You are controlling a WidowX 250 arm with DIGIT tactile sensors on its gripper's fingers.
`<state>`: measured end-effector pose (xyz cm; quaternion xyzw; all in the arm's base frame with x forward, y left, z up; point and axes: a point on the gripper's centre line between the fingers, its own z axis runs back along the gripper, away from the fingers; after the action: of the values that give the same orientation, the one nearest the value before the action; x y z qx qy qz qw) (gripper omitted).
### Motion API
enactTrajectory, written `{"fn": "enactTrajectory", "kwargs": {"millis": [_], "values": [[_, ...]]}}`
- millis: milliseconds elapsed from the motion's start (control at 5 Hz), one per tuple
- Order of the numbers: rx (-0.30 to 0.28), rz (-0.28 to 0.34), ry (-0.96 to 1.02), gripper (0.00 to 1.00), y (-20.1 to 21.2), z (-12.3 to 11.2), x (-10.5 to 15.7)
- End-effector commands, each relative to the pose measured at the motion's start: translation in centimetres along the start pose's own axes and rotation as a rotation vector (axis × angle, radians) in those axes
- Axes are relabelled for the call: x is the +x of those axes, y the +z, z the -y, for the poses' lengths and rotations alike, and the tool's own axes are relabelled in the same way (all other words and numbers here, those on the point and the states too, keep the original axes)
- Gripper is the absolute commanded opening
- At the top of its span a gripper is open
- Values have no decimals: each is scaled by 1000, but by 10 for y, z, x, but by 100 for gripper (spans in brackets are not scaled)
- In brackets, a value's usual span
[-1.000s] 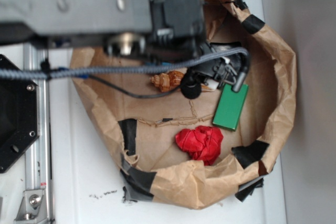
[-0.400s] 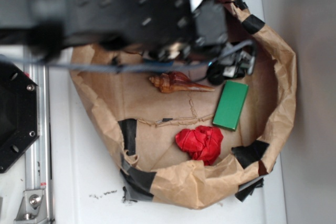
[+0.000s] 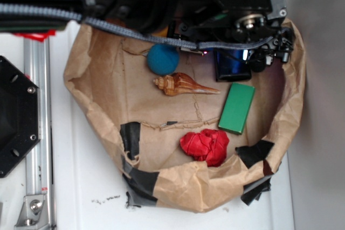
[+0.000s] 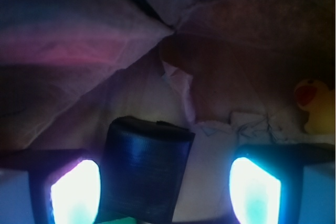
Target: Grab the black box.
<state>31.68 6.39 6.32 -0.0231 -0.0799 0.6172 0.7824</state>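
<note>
Your jaws are standing open, the fingers (image 4: 73, 190) glowing either side of the box (image 4: 143, 169), which is sitting nearer the left one. The gripper (image 4: 163, 192) is not closing on anything yet, so the grab is still to do: you are looking at centring, then closing and lifting. The box is lying at the bag's (image 3: 291, 95) far end, just above the green block (image 3: 237, 107), arm overhead. Exterior is showing you the ball (image 3: 163, 59), shell (image 3: 180, 84) and red cloth (image 3: 206, 146), but hiding the jaws. Only the wrist view is showing the jaw gap, plus a yellow duck (image 4: 314, 106) to the right.
</note>
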Motion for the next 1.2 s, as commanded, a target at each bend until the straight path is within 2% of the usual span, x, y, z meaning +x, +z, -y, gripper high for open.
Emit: {"fn": "enactTrajectory", "kwargs": {"millis": [0,200,400,600,800,1000], "values": [[-49,29,30,100,14,0,15],[-49,29,30,100,14,0,15],[-16,-17,21,100,6,-12,-10],[-14,4,18,100,3,-20,-22],[-20,16,33,100,-2,-15,-22],[-50,62,73,100,-4,-3,-11]]}}
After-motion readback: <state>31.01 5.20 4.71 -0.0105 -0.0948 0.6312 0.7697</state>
